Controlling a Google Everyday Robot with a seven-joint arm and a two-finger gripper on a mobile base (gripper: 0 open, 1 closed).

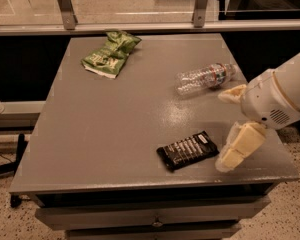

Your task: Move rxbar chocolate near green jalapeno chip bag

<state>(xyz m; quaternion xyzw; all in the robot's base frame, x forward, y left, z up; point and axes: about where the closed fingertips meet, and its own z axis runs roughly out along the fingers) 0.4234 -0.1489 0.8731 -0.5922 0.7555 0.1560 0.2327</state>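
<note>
The rxbar chocolate, a flat black bar with white lettering, lies near the table's front edge, right of centre. The green jalapeno chip bag lies crumpled at the far left of the table. My gripper comes in from the right, over the table's right side, just right of the bar. Its two pale fingers are spread wide apart and hold nothing. The lower finger is close beside the bar's right end; the upper finger is just below the bottle.
A clear plastic bottle lies on its side at the table's far right. The grey table has a drawer front below its front edge. A railing and glass panel run behind the table.
</note>
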